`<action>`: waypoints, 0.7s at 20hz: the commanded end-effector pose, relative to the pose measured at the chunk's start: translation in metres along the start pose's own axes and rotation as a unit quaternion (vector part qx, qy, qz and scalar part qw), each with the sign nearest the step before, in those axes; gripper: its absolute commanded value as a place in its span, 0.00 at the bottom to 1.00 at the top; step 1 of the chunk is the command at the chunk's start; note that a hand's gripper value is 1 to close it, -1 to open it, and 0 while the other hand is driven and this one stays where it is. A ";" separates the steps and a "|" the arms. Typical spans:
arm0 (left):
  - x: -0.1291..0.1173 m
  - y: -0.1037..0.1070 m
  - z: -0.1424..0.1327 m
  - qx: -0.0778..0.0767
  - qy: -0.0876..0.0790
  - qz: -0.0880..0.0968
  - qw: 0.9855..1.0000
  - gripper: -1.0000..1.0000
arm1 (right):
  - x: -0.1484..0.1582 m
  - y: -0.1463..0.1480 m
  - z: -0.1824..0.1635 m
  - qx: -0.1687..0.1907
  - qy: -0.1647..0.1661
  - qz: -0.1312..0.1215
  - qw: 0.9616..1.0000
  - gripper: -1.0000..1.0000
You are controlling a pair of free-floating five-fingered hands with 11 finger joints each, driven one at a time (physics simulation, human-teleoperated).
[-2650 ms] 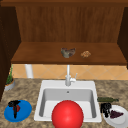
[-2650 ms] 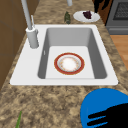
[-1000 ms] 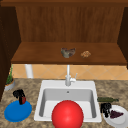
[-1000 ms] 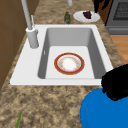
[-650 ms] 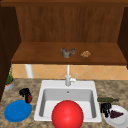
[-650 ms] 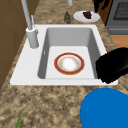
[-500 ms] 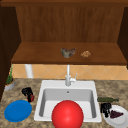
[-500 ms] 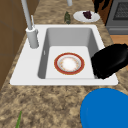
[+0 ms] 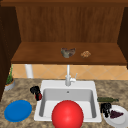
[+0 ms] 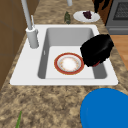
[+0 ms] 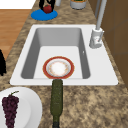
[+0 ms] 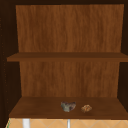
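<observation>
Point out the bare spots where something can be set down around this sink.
Free: the sink basin floor behind the red-rimmed plate, and the wooden shelf left of the grey lump. Crowded: the right counter, with green bottle, white grape plate and right hand.

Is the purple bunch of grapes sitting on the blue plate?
No, the grapes lie on the white plate, while the blue plate sits on the sink's other side.

we see a small round red fruit, apple-like (image 9: 39, 96), gripped in the black left hand (image 9: 35, 90) above the white sink's (image 9: 41, 110) left rim.
</observation>
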 end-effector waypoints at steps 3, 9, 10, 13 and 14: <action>-0.013 -0.021 -0.044 -0.005 0.003 -0.002 1.000 1.00 | 0.000 0.000 0.000 0.000 0.000 0.000 1.000 0.50; -0.024 -0.055 -0.086 -0.007 0.007 0.010 1.000 1.00 | 0.000 0.000 0.000 0.000 0.000 0.000 1.000 0.50; -0.027 -0.061 -0.093 -0.009 0.009 0.011 1.000 1.00 | 0.000 0.000 0.000 0.000 0.000 0.000 1.000 0.50; -0.032 -0.078 -0.115 -0.010 0.010 0.010 1.000 1.00 | 0.000 0.000 0.000 0.000 0.000 0.000 1.000 0.50; -0.034 -0.083 -0.122 -0.011 0.010 0.010 1.000 1.00 | 0.000 0.000 0.000 0.000 0.000 0.000 1.000 0.50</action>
